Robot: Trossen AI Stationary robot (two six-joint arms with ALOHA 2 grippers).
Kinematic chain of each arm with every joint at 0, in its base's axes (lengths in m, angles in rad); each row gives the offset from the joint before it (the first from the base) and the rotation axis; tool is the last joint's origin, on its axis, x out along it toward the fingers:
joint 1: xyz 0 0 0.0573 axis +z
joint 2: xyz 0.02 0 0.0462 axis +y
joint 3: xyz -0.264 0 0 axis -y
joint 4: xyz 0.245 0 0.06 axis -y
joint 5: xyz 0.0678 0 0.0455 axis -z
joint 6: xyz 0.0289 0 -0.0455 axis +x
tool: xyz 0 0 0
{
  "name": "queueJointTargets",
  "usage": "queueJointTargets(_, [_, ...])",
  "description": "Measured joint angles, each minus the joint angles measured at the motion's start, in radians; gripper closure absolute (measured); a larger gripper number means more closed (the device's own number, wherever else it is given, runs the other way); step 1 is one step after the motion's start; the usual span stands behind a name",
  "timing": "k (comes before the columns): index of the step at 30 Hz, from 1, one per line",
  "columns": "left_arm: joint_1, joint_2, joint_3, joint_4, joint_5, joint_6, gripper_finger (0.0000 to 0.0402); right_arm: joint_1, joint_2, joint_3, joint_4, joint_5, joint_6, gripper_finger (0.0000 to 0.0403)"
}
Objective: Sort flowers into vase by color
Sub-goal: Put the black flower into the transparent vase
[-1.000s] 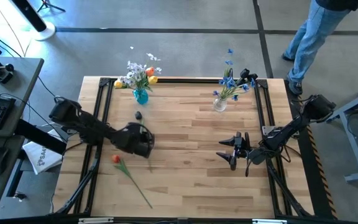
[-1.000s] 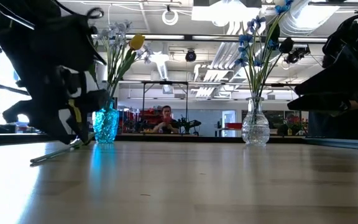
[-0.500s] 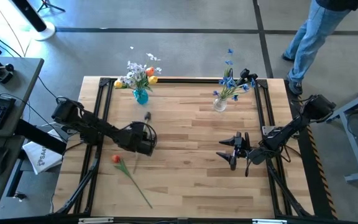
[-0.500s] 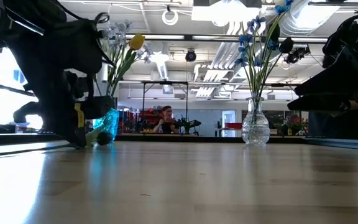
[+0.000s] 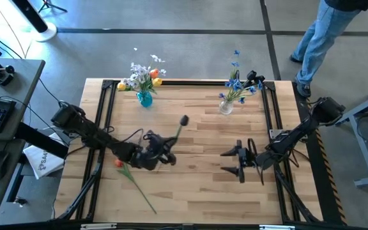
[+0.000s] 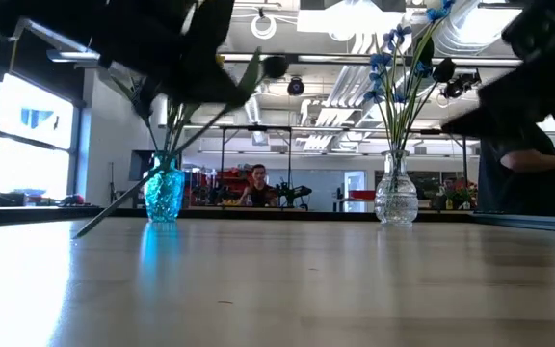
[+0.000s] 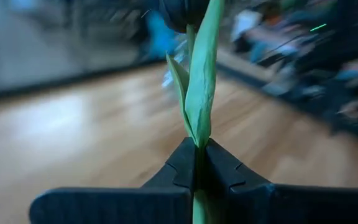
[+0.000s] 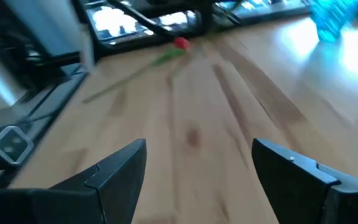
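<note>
Left hand point(image 5: 165, 155) sits left of desk point(image 5: 197, 191) centre, clamped tight on the green stem of a dark-headed flower point(image 5: 183, 120); the head points toward 1 o'clock from the hand. Red flower point(image 5: 119, 163) lies flat on the desk at 8 o'clock of that hand, stem running toward 5 o'clock. Blue vase point(image 5: 145, 98) with yellow and white blooms at far left, clear vase point(image 5: 226, 107) with blue blooms at far right. Right hand point(image 5: 237, 161) is moving, right of centre, fingers spread wide, empty.
</note>
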Motion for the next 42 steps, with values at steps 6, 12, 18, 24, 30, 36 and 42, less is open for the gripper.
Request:
queueJointTargets(6, [-0.02,0.05,0.0,0.54,0.197,0.494,0.04,-0.021,0.067,0.158,0.001,-0.017,-0.229,0.0118])
queueJointTargets(12, [-0.02,0.156,0.011,0.942,0.504,0.729,0.0401,-0.1,0.212,0.333,0.001,-0.017,-0.308,0.0162])
queueJointTargets(18, [-0.02,0.254,0.1,1.018,0.582,0.849,0.0401,-0.169,0.35,0.508,0.0,-0.048,-0.366,0.0207])
queueJointTargets(24, [-0.031,0.265,0.139,0.968,0.59,0.906,0.0401,-0.196,0.395,0.592,-0.032,-0.211,-0.386,0.025])
queueJointTargets(30, [-0.057,0.26,0.138,0.956,0.553,0.938,0.04,-0.195,0.381,0.6,-0.085,-0.218,-0.384,0.0333])
queueJointTargets(36, [-0.078,0.26,0.138,0.936,0.485,0.957,0.0398,-0.193,0.378,0.599,-0.087,-0.22,-0.389,0.0394])
queueJointTargets(42, [-0.086,0.26,0.138,0.934,0.478,0.977,0.0397,-0.193,0.378,0.599,-0.109,-0.22,-0.385,0.0358])
